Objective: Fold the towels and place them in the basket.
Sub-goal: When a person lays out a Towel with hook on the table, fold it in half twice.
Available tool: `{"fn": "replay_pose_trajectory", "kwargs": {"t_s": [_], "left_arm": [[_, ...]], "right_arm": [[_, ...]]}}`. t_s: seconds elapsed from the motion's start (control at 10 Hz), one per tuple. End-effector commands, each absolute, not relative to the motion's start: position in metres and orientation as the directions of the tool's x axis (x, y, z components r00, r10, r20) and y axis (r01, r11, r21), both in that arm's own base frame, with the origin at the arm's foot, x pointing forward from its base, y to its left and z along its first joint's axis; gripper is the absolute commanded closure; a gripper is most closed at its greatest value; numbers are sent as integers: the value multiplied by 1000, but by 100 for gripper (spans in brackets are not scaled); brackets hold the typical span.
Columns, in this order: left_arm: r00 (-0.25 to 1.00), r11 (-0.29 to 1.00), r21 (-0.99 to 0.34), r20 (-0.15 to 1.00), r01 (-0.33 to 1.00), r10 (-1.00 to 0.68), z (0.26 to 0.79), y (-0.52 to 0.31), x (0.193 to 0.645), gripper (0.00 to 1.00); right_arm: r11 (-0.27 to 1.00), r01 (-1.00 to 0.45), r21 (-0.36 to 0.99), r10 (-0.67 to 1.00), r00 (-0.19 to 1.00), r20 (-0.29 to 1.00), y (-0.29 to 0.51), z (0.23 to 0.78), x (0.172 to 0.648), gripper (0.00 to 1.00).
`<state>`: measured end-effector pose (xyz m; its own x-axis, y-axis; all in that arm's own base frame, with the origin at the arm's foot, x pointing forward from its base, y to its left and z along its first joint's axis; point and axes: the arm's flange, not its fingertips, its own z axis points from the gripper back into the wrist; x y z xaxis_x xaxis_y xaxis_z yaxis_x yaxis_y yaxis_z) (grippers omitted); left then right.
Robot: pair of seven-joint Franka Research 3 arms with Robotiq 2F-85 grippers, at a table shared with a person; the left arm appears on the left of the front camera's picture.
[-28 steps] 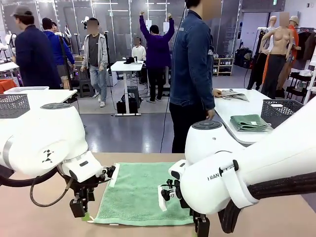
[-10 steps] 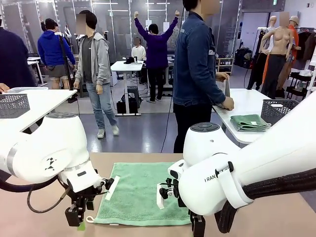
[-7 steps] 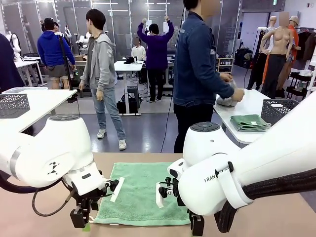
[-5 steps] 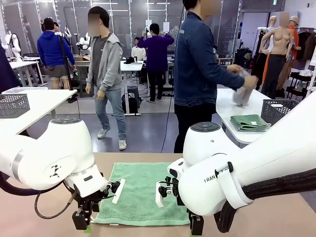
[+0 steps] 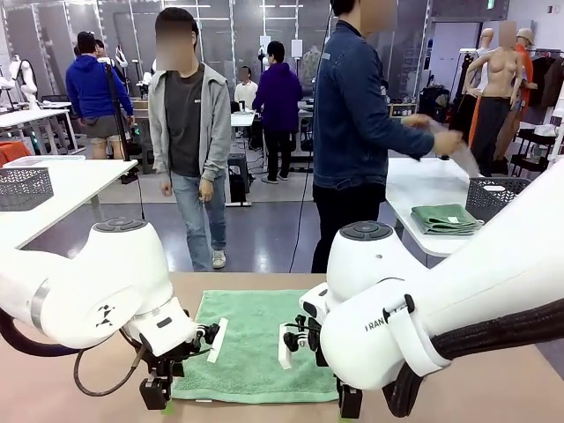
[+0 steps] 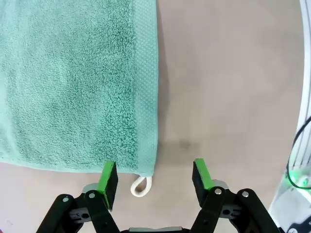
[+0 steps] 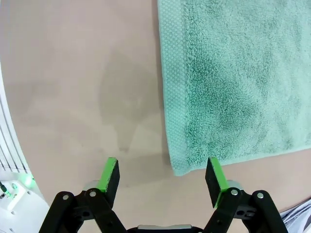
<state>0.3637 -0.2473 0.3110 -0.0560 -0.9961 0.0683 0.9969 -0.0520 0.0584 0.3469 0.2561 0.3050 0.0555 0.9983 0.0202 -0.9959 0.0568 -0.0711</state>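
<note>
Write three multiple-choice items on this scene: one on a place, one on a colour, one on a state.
1. Where does the corner loop of the towel lie in the left wrist view?
A) between the fingers of the left gripper
B) at the towel's middle
C) in a basket

2. What colour is the towel spread on the table?
A) white
B) green
C) red

3. How is the right gripper?
A) shut on the towel
B) shut on a cup
C) open, holding nothing

Answers:
1 A, the loop sits between the two fingers.
2 B, the terry cloth is green in every view.
3 C, its jaws stand wide apart and grip nothing.
</note>
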Motion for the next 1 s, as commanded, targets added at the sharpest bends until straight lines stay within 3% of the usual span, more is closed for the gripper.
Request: {"fn": "replay_pose_trajectory", "kwargs": {"t_s": [0.0, 0.9], "left_arm": [[-40, -35, 89, 50, 995, -998, 305, -252, 365, 22], [-28, -26, 94, 30, 995, -999, 300, -252, 379, 22]], "right_arm": [[76, -991, -113, 997, 77, -2, 262, 298, 353, 11], [72, -994, -83, 997, 75, -34, 262, 289, 363, 11]]}}
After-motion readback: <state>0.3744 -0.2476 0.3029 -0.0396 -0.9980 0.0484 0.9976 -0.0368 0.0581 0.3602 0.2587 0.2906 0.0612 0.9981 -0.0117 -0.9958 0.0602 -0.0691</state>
